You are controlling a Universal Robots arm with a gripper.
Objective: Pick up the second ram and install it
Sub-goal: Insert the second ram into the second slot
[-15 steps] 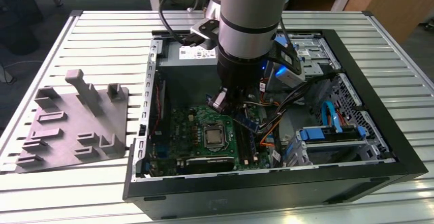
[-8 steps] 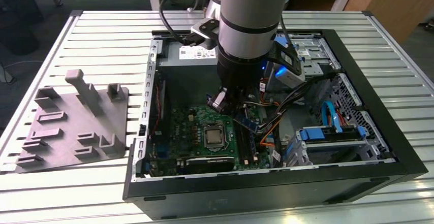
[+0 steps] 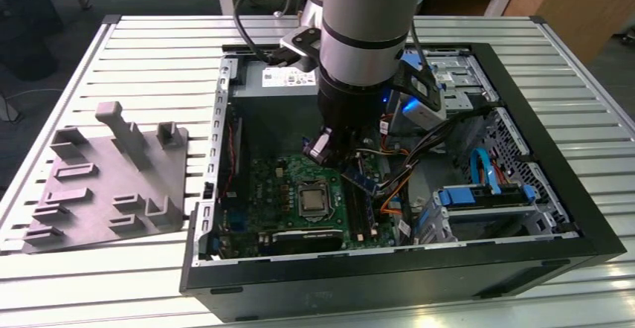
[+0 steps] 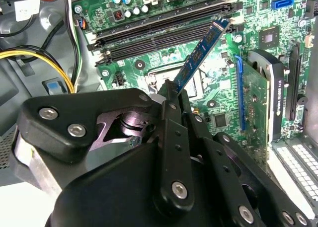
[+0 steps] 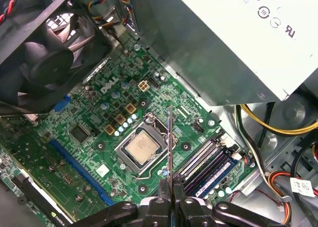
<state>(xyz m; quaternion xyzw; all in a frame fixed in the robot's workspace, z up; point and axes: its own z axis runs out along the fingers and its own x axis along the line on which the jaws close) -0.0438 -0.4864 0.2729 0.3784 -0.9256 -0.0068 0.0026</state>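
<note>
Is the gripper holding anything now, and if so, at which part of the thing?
Yes. The gripper holds the second ram, clamped on its two flat faces around the middle. The rest of the stick reaches out above the motherboard.

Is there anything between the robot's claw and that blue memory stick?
Nothing: in both wrist views the gripper clamps straight onto the second ram, held above the motherboard.

The end effector [image 4: 173,90] hides the gripped middle of the second ram [image 4: 201,53]
</note>
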